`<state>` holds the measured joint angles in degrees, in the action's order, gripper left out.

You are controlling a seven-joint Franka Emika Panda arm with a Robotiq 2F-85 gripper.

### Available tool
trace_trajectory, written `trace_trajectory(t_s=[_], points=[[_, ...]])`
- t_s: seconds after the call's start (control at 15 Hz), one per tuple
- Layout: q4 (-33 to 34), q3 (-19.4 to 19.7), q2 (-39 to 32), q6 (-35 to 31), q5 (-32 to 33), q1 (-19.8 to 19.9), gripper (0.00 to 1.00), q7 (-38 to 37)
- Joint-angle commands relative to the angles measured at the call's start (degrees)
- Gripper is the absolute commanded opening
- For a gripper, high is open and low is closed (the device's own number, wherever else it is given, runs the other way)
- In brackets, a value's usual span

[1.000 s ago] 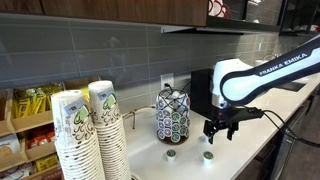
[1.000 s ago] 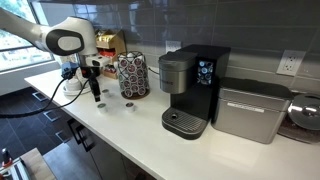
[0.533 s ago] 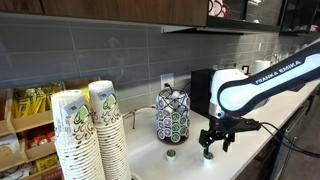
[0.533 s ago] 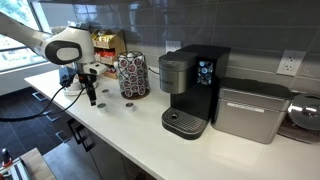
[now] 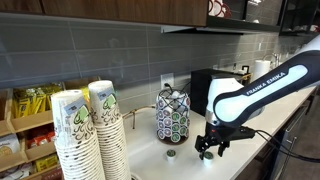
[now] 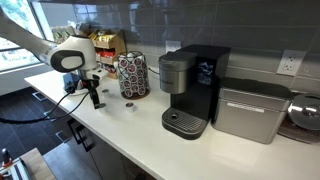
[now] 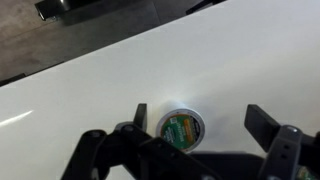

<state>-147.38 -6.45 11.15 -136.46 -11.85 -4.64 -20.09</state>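
Fingers (image 7: 140, 114) of the black Robotiq gripper (image 7: 201, 117) stand wide apart in the wrist view, holding nothing. A small round coffee pod with a silver rim and a green and orange foil lid (image 7: 181, 129) lies on the glossy white countertop (image 7: 230, 60) in the gap between them. It is not centred: it sits just beside one finger and well clear of the other.

The step in hand looks like the final line-up for a grasp. To do it well, I would shift the gripper sideways until the pod is midway between the fingers. Then I would lower it until the pads are level with the pod's wall rather than its lid, and close gently, since a thin plastic cup will likely slide or tip if one finger reaches it first.

In both exterior views the gripper (image 5: 209, 150) (image 6: 96, 102) hangs low over the counter, just above this pod. A second, similar pod (image 5: 170, 154) (image 6: 129, 108) lies near it on the counter, apart from the fingers. Behind that stands a round wire carousel filled with pods (image 5: 172, 115). Two tall stacks of printed paper cups (image 5: 85, 130) rise to one side. Farther along the counter is a black single-serve coffee machine (image 6: 190, 85), backed by grey wall tiles (image 5: 110, 50).
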Motion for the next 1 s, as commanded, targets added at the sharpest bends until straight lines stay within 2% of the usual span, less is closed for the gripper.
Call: trace_trajectory(t_s=[0.0,0.4,0.47,0.6,0.67,0.93], points=[[-0.6,-0.2,-1.9,-3.5,0.7,0.1,1.00,0.4],[-0.8,0.2,-3.3,-6.8,2.9,0.8,1.00,-0.2],[-0.7,0.2,-3.4,-7.1,3.2,0.9,0.97,-0.3],[-0.7,0.3,-3.6,-7.5,3.6,1.0,0.75,-0.2],[-0.7,0.3,-3.6,-7.6,3.7,1.1,0.70,-0.3],[-0.6,0.3,-3.3,-7.4,4.7,1.4,0.37,-0.8]])
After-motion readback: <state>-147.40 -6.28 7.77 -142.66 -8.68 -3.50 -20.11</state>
